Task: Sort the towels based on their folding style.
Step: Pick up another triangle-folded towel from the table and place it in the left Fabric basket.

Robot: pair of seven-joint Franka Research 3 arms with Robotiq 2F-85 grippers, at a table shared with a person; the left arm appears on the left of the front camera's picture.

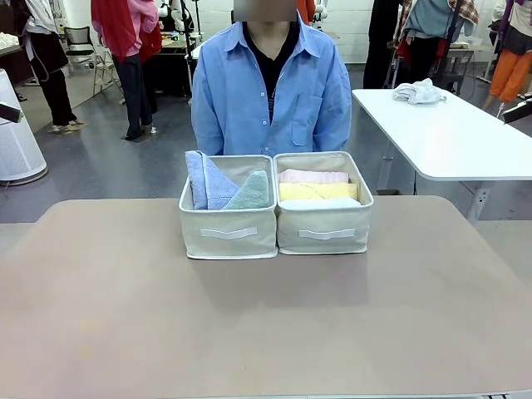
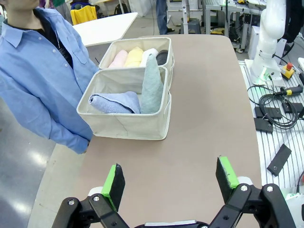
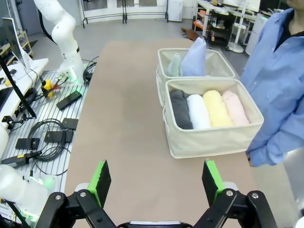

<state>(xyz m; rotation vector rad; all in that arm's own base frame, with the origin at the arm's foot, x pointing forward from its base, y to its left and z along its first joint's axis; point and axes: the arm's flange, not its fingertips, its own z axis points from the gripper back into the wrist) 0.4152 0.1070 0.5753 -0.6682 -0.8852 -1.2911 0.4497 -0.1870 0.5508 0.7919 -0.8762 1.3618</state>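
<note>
Your left gripper (image 2: 171, 183) hangs wide open with nothing between its green pads, and your right gripper (image 3: 156, 183) is spread just as wide and just as empty. Below both lies bare brown tabletop (image 1: 266, 332); the two beige fabric bins sit well ahead of the fingers, touching each other side by side.

From the right claw, the nearer bin (image 3: 213, 137) holds four rolled terry cylinders packed side by side: dark grey (image 3: 180, 109), white (image 3: 198, 110), yellow (image 3: 216, 108) and pink (image 3: 235, 107). The farther bin (image 3: 164, 57) holds the two pointed cone folds, grey-green (image 3: 174, 65) and light blue (image 3: 194, 57), leaning against each other.

The sort looks finished, so your main risk is doing more. If you reach back in, open fingers could catch a soft bin rim and drag it, or tip the cones, which stand loosely and would likely unfold. The rolls are wedged tight, so pulling one would probably disturb its neighbours. The person in the blue shirt (image 1: 270, 91) stands just beyond the bins, so a forward sweep comes close to them.
</note>
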